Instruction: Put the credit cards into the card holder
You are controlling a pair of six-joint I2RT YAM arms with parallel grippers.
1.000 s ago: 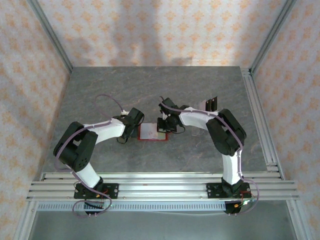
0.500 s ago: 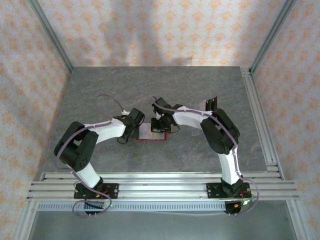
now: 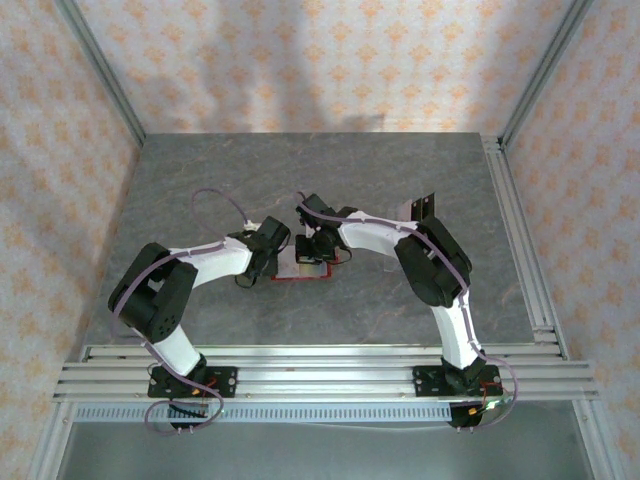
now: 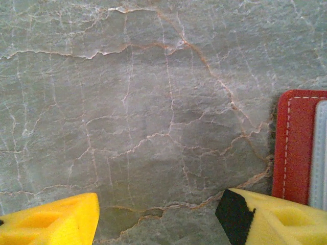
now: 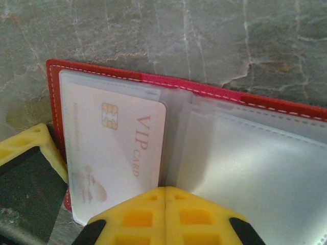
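Card holder (image 5: 240, 148) — lying open on the desk (image 4: 127, 102), a pale VIP card (image 5: 117, 148) in its clear pocket, just ahead and left of the right gripper (image 5: 165, 196), fingers pressed together, empty. Left gripper (image 4: 158, 204) — fingers apart over bare desk, grasping nothing; red holder edge beside its right finger.

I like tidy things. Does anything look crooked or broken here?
Nothing stands out. The red card holder lies open on the table, and the pale VIP card sits straight inside it.
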